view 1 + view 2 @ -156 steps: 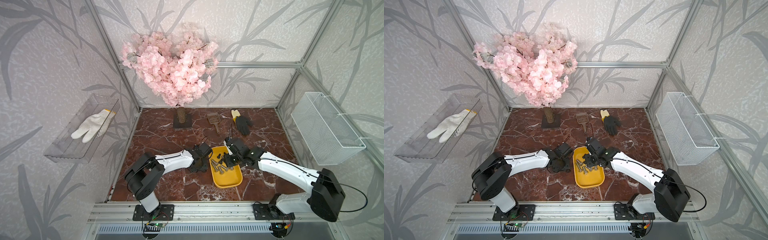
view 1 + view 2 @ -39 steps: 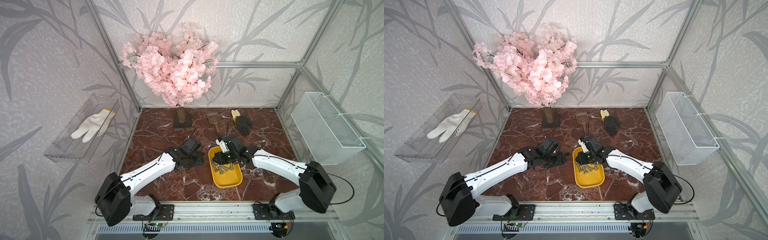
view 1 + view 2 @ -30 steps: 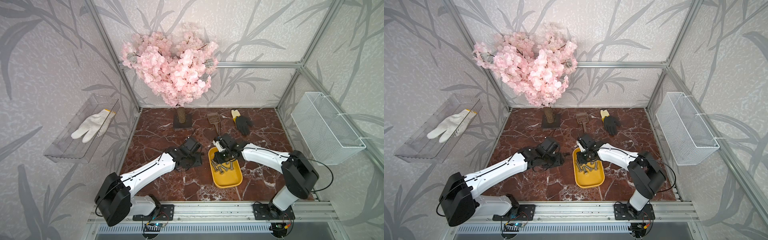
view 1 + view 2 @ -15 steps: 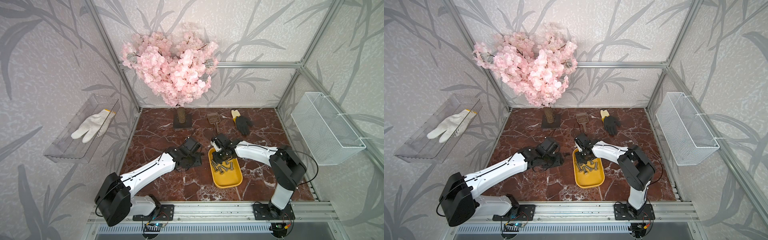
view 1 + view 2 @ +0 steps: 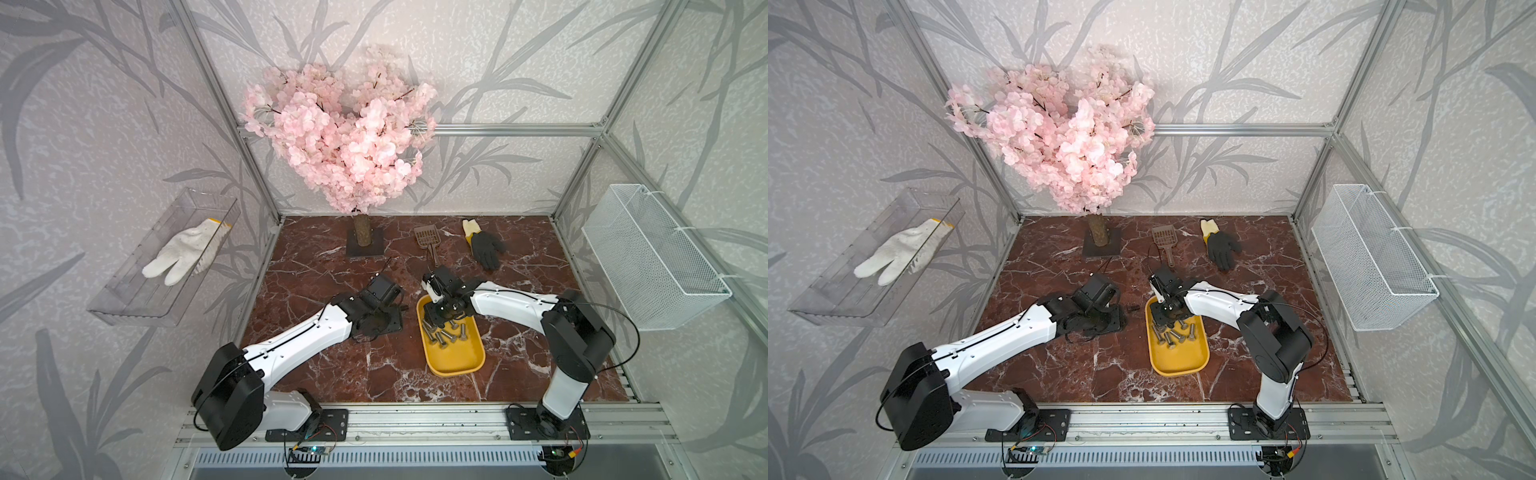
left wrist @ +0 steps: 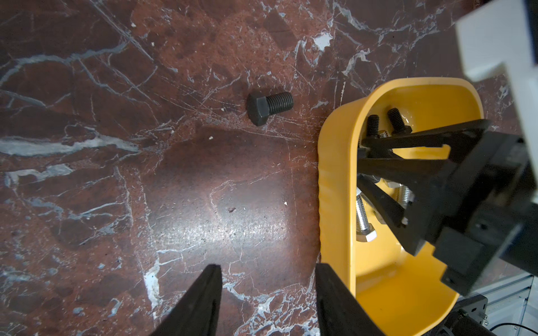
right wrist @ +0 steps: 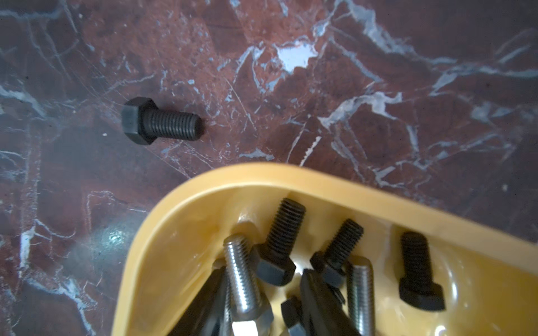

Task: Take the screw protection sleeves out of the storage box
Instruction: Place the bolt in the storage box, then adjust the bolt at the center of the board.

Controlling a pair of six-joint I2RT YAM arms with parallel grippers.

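The yellow storage box (image 5: 457, 365) (image 5: 1183, 365) lies on the marble between the arms. At its far end lie several black screw protection sleeves (image 7: 283, 232) mixed with silver bolts (image 7: 241, 273). My right gripper (image 7: 262, 305) (image 5: 434, 320) reaches down into that end. It is open, with a silver bolt and a sleeve head lying between its fingers (image 6: 378, 200). One sleeve (image 6: 269, 107) (image 7: 160, 122) (image 5: 1133, 308) lies on the table just outside the box. My left gripper (image 6: 267, 270) hovers open and empty over the marble beside the box rim (image 6: 337, 174).
A pink blossom tree (image 5: 357, 232), a brown scoop (image 5: 428, 241) and a black glove (image 5: 484, 247) stand at the back. A clear bin with a white glove (image 5: 183, 257) hangs on the left wall. A white wire basket (image 5: 648, 257) hangs on the right wall.
My right gripper has shifted toward the box's far left corner and its jaws are about as open as before. Its elbow has swung in toward the box. The left arm has risen.
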